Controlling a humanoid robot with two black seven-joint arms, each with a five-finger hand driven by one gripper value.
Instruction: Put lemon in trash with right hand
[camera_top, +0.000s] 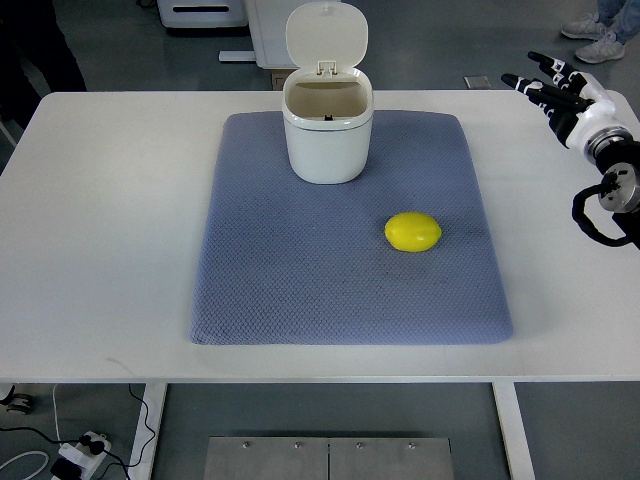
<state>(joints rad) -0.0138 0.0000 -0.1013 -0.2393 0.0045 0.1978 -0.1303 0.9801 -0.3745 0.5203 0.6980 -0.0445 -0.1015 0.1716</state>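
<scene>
A yellow lemon (413, 231) lies on the blue-grey mat (300, 270), right of the mat's middle. A small white trash bin (327, 135) stands at the mat's far edge with its lid flipped up and its inside showing. My right hand (550, 85) hovers over the table's far right corner, well to the right of and beyond the lemon; its black-and-white fingers are spread and hold nothing. The left arm does not show.
The mat rests on a white table (100, 220). A person's shoes (600, 35) stand on the floor beyond the far right corner. White equipment sits behind the table, and a power strip (75, 455) lies on the floor at lower left.
</scene>
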